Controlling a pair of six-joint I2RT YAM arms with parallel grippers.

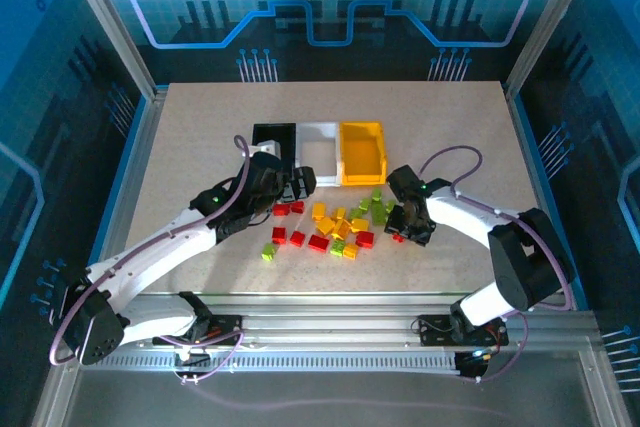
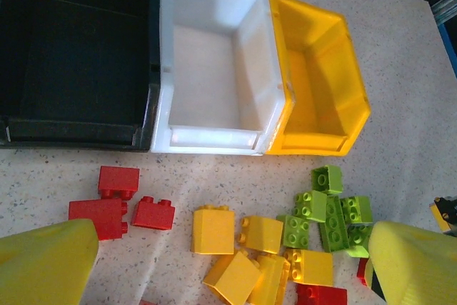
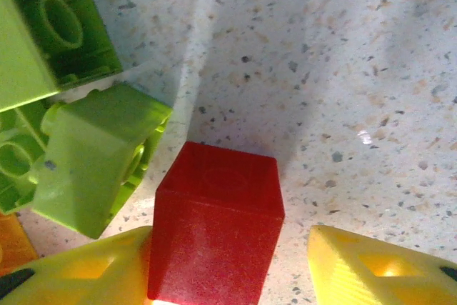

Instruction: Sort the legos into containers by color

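The small red plastic brick [image 3: 214,226] between the yellow fingers of the right hand [image 3: 228,273] looks light, rigid and smooth-sided. I judge it will not give under pressure but could slip or tip if pinched off-centre. The surest hold is square across two flat, opposite side walls. It is a stubby block of matt, faintly grainy red, sitting on the speckled beige worktop [image 3: 343,69] at the right edge of the scattered pile of red, orange-yellow and lime-green bricks [image 1: 335,227]. A lime-green plastic brick [image 3: 93,155] lies just beside it, nearly touching. The right hand straddles the red brick, moderately parted: one finger touches it, while the other stands off with a gap, so nothing is gripped yet. The left hand [image 2: 228,266] is spread wide and holds nothing. It hovers over the left of the pile, just near of the black plastic bin [image 2: 71,130], the white plastic bin [image 2: 214,137] and the yellow-orange plastic bin [image 2: 314,141].
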